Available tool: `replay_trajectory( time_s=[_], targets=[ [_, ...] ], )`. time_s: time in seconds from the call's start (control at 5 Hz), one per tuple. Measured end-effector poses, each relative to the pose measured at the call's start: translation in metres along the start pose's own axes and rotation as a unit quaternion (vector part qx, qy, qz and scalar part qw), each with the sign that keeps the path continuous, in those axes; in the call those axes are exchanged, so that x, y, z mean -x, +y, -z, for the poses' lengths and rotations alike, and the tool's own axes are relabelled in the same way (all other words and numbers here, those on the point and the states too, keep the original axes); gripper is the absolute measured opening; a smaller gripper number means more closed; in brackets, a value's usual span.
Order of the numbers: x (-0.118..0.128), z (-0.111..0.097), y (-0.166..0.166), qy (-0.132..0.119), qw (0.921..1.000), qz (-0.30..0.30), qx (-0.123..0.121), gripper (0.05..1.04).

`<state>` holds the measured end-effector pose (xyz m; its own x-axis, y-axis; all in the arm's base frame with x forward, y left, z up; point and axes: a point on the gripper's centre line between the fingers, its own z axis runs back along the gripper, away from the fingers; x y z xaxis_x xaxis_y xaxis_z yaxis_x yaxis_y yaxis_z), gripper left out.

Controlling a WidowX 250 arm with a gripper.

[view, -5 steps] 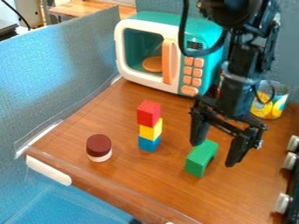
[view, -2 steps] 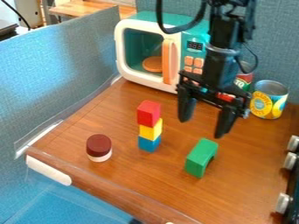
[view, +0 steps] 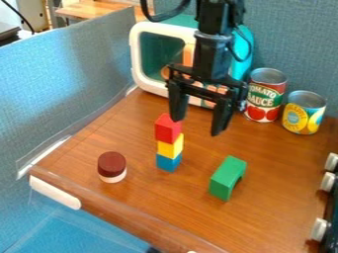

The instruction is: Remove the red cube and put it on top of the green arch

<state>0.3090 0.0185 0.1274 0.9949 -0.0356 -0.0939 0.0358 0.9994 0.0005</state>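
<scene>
A play kitchen — a toy microwave [view: 158, 55], a red-labelled food can [view: 265, 98] and a yellow-labelled one [view: 304, 113] show it; white knobs [view: 327, 181] line one edge; blue panels [view: 72, 86] stand around.

Three cubes [view: 166, 130], one arch [view: 226, 178], two cans [view: 265, 99], one microwave [view: 157, 52]

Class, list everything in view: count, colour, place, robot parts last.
Red cube: one, red, on yellow cube
Yellow cube: one, yellow, on blue cube
Blue cube: one, blue, on tabletop
Arch: one, green, right of blue cube
Round piece: one, maroon and white, left of blue cube
Toy microwave: one, teal and white, back
Cans: two, multicoloured, right of toy microwave
Knobs: three, white, right edge
Tabletop: one, brown, centre
Partitions: two, blue-grey, left and back
Arm: one, black, from top edge
Claw: one, black, open, upper right of red cube
</scene>
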Motion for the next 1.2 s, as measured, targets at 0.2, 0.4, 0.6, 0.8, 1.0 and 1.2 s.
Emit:
replay_trajectory(
  time_s=[0.2, 0.4, 0.6, 0.8, 1.0, 1.2],
  targets=[
    [-0.003, -0.003, 0.014, 0.001, 0.9999, -0.012, 0.005, 1.001],
    [-0.008, 0.005, 0.023, 0.004, 0.9995, -0.026, 0.015, 1.001],
    [-0.015, 0.011, 0.034, 0.007, 0.9991, -0.034, 0.025, 1.001],
    [-0.019, 0.015, 0.039, 0.010, 0.9987, -0.038, 0.031, 1.001],
    [-0.019, 0.015, 0.047, 0.016, 0.9982, -0.048, 0.032, 1.001],
    [-0.020, 0.019, 0.052, 0.034, 0.9977, -0.049, 0.033, 1.001]
  ],
)
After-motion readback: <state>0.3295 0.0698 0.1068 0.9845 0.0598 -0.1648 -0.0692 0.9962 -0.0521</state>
